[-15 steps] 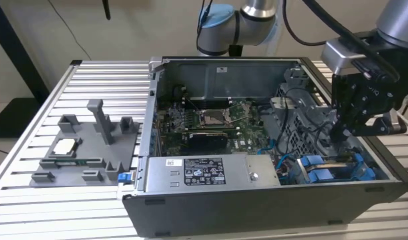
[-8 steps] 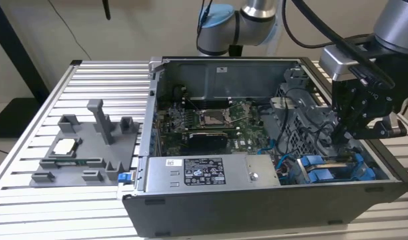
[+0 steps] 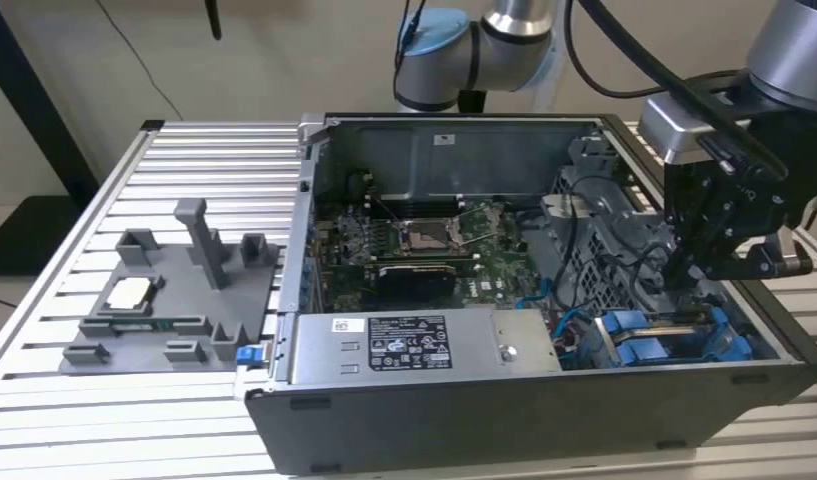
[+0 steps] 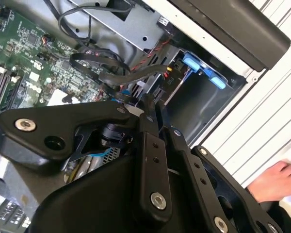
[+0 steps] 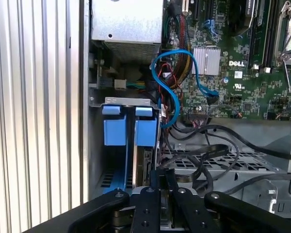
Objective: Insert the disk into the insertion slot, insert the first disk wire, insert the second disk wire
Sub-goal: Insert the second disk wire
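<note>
Slatted metal table point(image 3: 181, 150), open computer case point(image 3: 515, 420), grey fixture tray point(image 3: 168, 290)

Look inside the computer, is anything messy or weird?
Mostly tidy. A blue cable loops loosely beside the insertion slot, and a person's hand is on the ribbed table by the case.

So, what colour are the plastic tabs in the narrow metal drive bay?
Bright blue; the plastic tabs show best in the first wrist view.
</note>
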You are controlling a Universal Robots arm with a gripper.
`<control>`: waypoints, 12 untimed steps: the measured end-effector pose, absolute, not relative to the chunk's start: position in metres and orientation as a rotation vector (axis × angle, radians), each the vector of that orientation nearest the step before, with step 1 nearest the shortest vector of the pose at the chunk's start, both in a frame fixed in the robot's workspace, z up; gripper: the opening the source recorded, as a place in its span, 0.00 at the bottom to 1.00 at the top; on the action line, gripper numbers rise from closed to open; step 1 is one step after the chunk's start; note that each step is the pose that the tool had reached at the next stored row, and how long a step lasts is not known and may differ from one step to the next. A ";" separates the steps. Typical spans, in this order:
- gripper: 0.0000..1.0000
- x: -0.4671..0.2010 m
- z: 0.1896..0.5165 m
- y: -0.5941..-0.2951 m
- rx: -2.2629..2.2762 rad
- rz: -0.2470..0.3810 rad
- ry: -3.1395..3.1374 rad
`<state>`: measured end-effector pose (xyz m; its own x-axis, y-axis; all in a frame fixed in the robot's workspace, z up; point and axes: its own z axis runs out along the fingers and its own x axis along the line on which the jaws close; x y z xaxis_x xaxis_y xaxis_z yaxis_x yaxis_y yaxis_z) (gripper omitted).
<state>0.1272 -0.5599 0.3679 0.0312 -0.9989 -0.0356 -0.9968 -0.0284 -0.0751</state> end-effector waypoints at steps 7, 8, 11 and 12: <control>0.16 0.127 0.361 -0.563 -2.190 -0.058 2.126; 0.16 0.127 0.360 -0.565 -2.189 -0.059 2.125; 0.16 0.126 0.357 -0.567 -2.184 -0.067 2.123; 0.16 0.126 0.356 -0.567 -2.182 -0.069 2.122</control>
<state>0.1258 -0.5674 0.3560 0.0295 -0.9990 -0.0347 -0.9946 -0.0259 -0.1008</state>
